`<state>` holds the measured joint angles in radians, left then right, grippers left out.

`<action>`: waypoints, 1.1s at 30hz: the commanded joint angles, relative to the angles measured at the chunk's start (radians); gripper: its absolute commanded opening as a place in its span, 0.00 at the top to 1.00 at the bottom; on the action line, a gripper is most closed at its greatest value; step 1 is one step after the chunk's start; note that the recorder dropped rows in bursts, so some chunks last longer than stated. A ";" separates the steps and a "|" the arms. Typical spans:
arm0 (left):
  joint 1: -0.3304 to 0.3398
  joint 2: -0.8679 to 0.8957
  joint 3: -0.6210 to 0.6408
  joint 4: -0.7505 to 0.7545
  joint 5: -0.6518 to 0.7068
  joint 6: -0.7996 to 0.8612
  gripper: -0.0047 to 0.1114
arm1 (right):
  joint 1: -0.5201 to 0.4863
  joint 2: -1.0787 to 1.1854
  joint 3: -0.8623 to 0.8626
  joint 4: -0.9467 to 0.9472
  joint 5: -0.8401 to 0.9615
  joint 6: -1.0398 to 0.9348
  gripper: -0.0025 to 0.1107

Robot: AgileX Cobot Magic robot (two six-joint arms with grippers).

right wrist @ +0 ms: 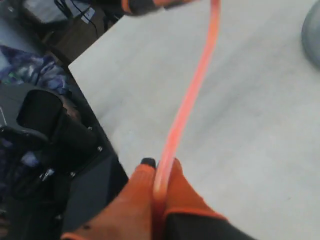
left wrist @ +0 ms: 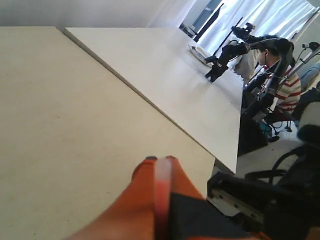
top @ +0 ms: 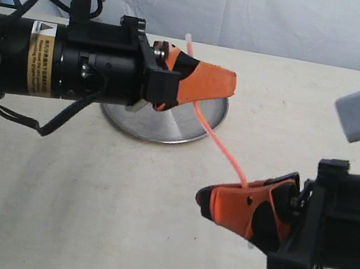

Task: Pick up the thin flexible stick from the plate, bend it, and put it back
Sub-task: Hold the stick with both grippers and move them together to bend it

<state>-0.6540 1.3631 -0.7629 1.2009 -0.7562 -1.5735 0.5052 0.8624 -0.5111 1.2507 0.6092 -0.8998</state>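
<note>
The thin flexible stick (top: 223,145) hangs in the air, orange-red and gently curved, stretched between both grippers. My left gripper (top: 232,81) is shut on its upper part above the plate (top: 157,125), a round silver dish on the table behind the arm. A whitish end of the stick pokes up past the left fingers. My right gripper (top: 202,200) is shut on the lower end, in front of and to the right of the plate. In the left wrist view the stick (left wrist: 161,182) lies pinched between the orange fingers (left wrist: 142,200). In the right wrist view the stick (right wrist: 192,95) rises from the closed gripper (right wrist: 160,162).
The beige table (top: 83,215) spreads under both arms. A white cloth hangs behind it. The left wrist view shows a second table (left wrist: 190,90) beyond a gap, with another robot arm (left wrist: 225,55) and a person in a striped shirt (left wrist: 287,95) farther off.
</note>
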 commanded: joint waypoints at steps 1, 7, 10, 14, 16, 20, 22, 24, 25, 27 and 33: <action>-0.008 -0.001 0.005 -0.025 -0.200 -0.022 0.96 | -0.005 -0.032 -0.027 -0.105 -0.179 0.066 0.99; -0.008 -0.001 -0.030 -0.293 -0.311 -0.011 0.96 | -0.003 0.105 -0.025 -0.228 -0.061 0.189 0.99; -0.008 -0.001 -0.043 -0.287 -0.219 0.018 0.96 | 0.018 0.144 -0.025 -0.133 -0.030 0.101 0.99; -0.008 0.007 -0.043 -0.116 0.017 0.167 0.96 | 0.054 0.138 -0.025 0.094 -0.002 -0.082 0.99; -0.008 0.017 -0.043 0.055 0.131 0.089 0.96 | 0.053 0.111 -0.035 0.115 0.006 -0.102 0.99; -0.008 0.021 -0.043 0.337 0.115 -0.067 0.96 | 0.053 0.049 -0.047 0.061 -0.113 -0.093 0.99; -0.008 0.021 -0.043 0.362 0.069 -0.114 0.96 | 0.053 0.025 -0.047 -0.011 -0.208 -0.046 0.99; -0.008 0.021 -0.043 0.361 0.017 -0.132 0.96 | 0.053 0.014 -0.047 -0.086 -0.268 0.033 0.99; -0.008 0.021 -0.043 0.352 -0.011 -0.134 0.96 | 0.053 0.014 -0.047 -0.130 -0.276 0.074 0.99; -0.008 0.017 -0.043 0.293 -0.071 -0.143 0.96 | 0.053 0.021 -0.047 -0.221 -0.262 0.152 0.99; -0.008 0.005 -0.089 0.065 -0.165 -0.058 0.96 | 0.053 0.116 -0.047 -0.324 -0.155 0.255 0.99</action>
<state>-0.6390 1.3773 -0.8199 1.3394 -0.7438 -1.6724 0.5616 0.9292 -0.5447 0.9304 0.4846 -0.6732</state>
